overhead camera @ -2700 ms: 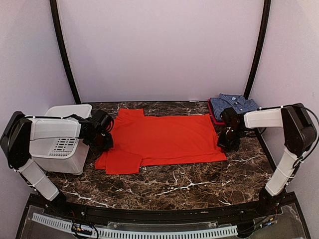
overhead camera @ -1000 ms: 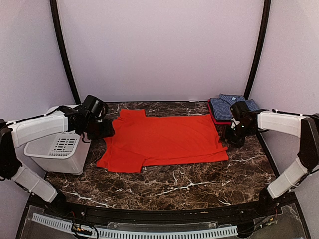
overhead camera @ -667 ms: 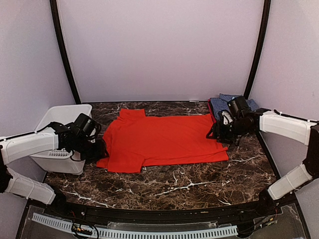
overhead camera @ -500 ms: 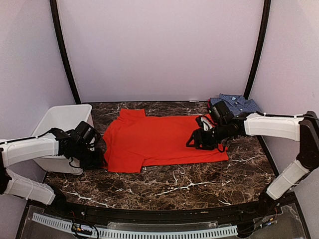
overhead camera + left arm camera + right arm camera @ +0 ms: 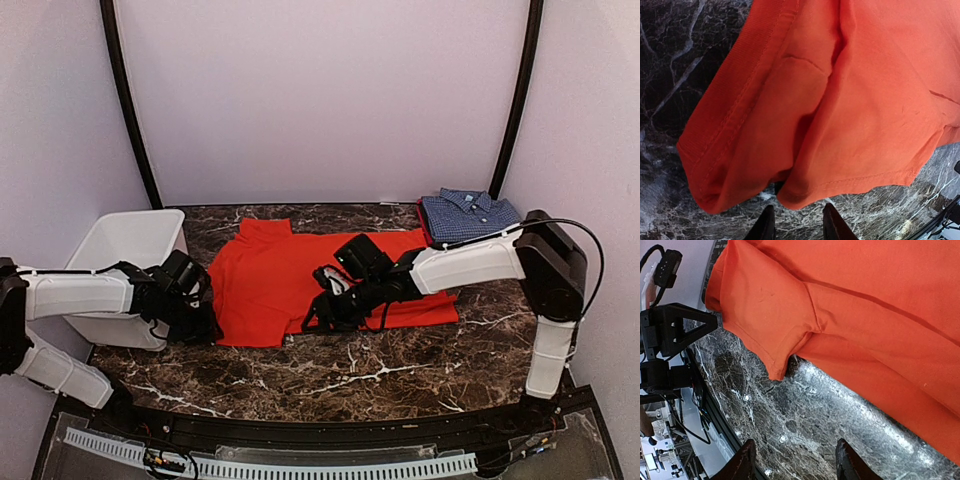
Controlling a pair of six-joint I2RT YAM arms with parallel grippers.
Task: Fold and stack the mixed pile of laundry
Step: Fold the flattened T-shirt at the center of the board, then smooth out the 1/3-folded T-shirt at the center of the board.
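Plainly soft and light, the orange-red shirt (image 5: 290, 265) lies spread flat on the counter (image 5: 400, 365), with the checked shirt (image 5: 465, 215) folded at the far right. It should drape and slide, so pinch hemmed edges. The left hand (image 5: 197, 322) is open at the near sleeve (image 5: 765, 150); the right hand (image 5: 320, 308) is half open by the underarm hem.

The orange-red shirt (image 5: 840, 100) ahead of the left pincer (image 5: 795, 226) is soft, matt knit cloth, its hem a ribbed, stitched band. Under the right pincer (image 5: 795, 462) the surface (image 5: 805, 405) is dark marble-look stone, glossy and white-veined. The fingers (image 5: 746, 462) look dark and matt. The checked shirt (image 5: 468, 215), well apart from the right pincer, is fine woven cloth. The basket (image 5: 120, 245) beside the left pincer is smooth white plastic.
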